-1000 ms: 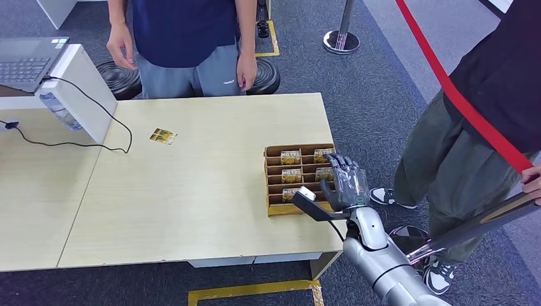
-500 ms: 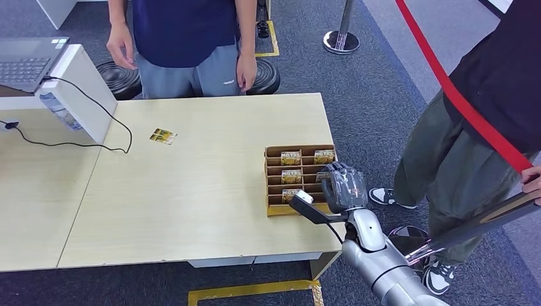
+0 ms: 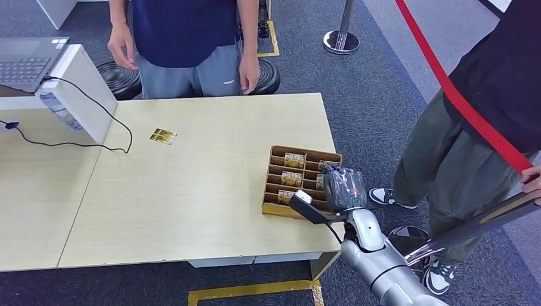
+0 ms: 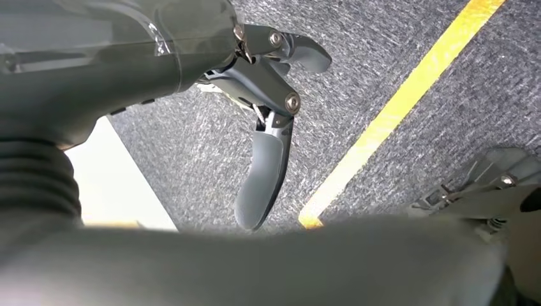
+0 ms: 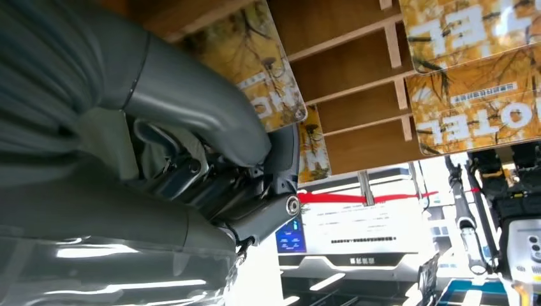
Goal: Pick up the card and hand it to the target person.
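Rt hand (image 3: 344,187) curled into card rack (image 3: 275,209), fingers (image 5: 281,153) narrow on a card (image 5: 268,83).
Grip on it unclear; tray sits skewed w/ fingers inside, so pulling up may drag the rack or slip the card. Lt hand (image 4: 268,121) hangs slack, empty.

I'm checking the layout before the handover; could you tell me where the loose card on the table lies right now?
In the head view the loose card lies flat on the table's far left part, beside the black cable, in front of the person in blue.
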You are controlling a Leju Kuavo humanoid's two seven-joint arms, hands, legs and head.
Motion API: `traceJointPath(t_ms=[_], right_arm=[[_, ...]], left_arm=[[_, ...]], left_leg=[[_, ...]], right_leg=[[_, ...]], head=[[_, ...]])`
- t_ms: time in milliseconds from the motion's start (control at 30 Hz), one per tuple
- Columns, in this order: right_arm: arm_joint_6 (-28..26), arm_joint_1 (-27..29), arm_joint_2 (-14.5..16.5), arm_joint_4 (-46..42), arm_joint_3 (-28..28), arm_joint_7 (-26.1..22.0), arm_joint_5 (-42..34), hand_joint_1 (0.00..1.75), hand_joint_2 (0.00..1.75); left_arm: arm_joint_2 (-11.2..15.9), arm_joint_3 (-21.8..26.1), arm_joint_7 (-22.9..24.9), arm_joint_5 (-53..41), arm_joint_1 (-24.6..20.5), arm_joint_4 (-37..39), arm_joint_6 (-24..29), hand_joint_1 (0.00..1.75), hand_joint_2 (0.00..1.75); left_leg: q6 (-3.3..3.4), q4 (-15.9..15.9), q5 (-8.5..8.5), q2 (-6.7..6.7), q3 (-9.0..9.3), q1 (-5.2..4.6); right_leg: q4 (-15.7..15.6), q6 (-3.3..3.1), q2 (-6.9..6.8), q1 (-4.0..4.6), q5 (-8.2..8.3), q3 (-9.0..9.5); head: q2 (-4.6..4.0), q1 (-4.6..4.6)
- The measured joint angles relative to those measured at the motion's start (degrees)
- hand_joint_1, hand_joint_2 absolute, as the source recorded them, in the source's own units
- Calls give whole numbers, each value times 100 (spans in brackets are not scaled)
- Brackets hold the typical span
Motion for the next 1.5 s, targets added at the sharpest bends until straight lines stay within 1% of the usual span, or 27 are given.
traceJointPath(t_ms=[200,367,633,800,1000,1200,1333,1500], right_arm=[[-139,0,10,12,5,-55,-95,175,175],[-169,-14,11,-3,-9,-143,-397,175,175],[-105,-67,9,-373,-119,-124,-768,175,175],[-85,-95,-2,-826,-229,-67,-881,175,175],[62,-245,-50,-1739,-413,113,-906,175,175],[363,-496,-41,-2570,-493,62,-1185,175,175],[385,-719,92,-2742,-462,-140,-1274,175,175],[258,-955,403,-2659,-354,-472,-1453,175,175]], left_arm=[[-2,0,-4,-7,-1,0,64,0,175],[-2,6,-57,-13,-31,0,191,0,175],[-4,33,-58,-7,-140,-6,220,0,175],[-4,35,-57,-6,-150,-7,248,0,175],[-4,35,-57,-6,-149,-7,256,0,175],[-7,35,-51,-21,-162,-7,206,0,175],[-8,33,9,-98,-199,-7,123,0,175],[-21,22,84,-214,-258,-7,-8,0,175]], left_leg=[[0,0,0,0,-2,0],[0,0,0,0,-2,0],[3,0,2,0,-2,0],[3,0,2,0,-2,0],[3,0,3,0,0,-1],[3,0,3,0,0,-1],[2,0,4,0,-2,0],[-2,0,7,0,-2,1]], right_leg=[[0,0,0,0,0,-1],[0,0,-1,0,0,1],[1,0,0,-1,1,4],[2,0,0,0,1,2],[2,1,1,-1,2,3],[3,1,1,-1,3,4],[5,1,1,-1,3,3],[6,1,1,-1,3,2]], head=[[0,1],[0,1],[0,1],[0,1],[0,1],[0,0],[0,1],[0,0]])
